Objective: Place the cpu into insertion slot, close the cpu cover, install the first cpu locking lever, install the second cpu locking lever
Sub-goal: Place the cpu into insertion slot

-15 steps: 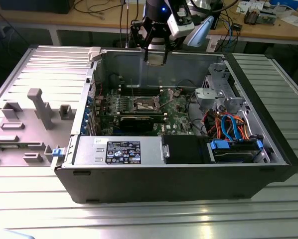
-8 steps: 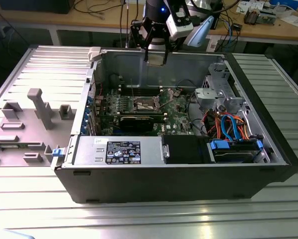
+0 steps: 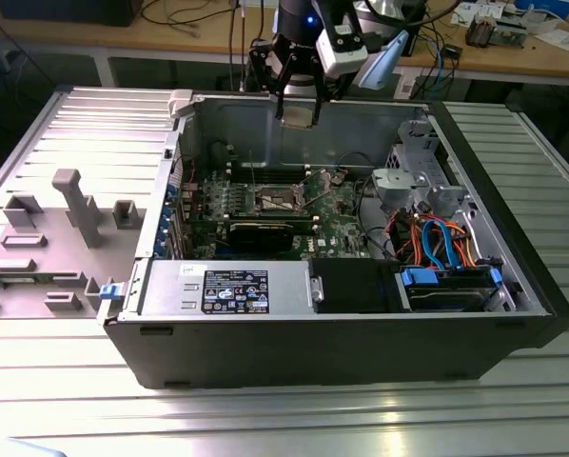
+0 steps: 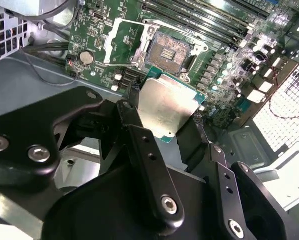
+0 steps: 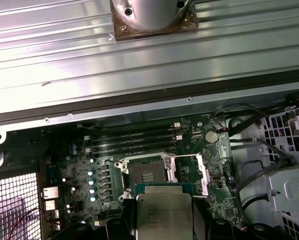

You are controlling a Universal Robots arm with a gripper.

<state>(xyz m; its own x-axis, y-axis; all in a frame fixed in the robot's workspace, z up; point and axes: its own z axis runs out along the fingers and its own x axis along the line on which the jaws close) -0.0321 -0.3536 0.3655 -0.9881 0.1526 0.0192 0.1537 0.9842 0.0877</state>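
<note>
My gripper (image 3: 300, 93) is shut on the cpu (image 3: 300, 114), a flat square chip with a silver top, and hangs high over the board in the open computer case. In the second wrist view the cpu (image 4: 167, 107) sits between the black fingers (image 4: 127, 110), above and short of the insertion slot (image 4: 172, 50). The slot's contact field lies bare. The cpu cover (image 4: 123, 42), a thin silver frame, is flipped open beside it. In the first wrist view the cpu (image 5: 163, 215) is just in front of the slot (image 5: 147, 175), with the cover (image 5: 192, 172) folded aside.
Long memory slots (image 5: 134, 140) run behind the socket. A black expansion card (image 3: 270, 231) lies in front of it. The power supply (image 3: 227, 288) and a drive bay with blue cables (image 3: 446, 276) fill the case front. A grey fixture (image 3: 80, 205) stands on the exterior view's left.
</note>
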